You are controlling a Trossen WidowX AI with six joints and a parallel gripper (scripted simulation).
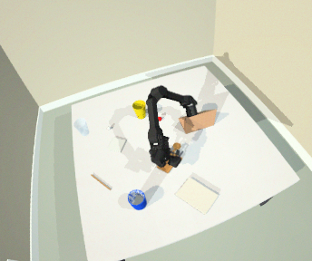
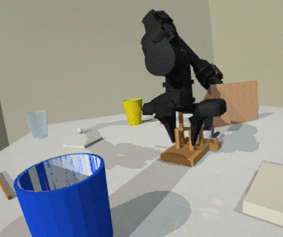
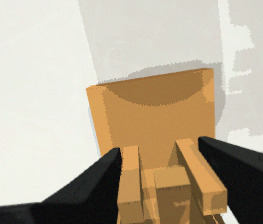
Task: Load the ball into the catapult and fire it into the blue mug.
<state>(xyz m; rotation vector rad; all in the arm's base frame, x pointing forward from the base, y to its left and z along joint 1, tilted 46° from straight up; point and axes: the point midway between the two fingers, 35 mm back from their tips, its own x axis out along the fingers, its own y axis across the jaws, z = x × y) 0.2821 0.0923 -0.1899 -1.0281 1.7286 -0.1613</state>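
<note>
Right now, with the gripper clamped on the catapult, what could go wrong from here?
The gripper grips only the catapult's upright posts, so turning it could tip or slip it. The small red ball still lies back by the yellow cup, so firing now would launch nothing. The blue mug is a narrow target; slight misaim misses it.

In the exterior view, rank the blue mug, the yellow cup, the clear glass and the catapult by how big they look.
1. blue mug, largest, though nearest the camera
2. catapult
3. yellow cup and clear glass look alike; unranked
</note>
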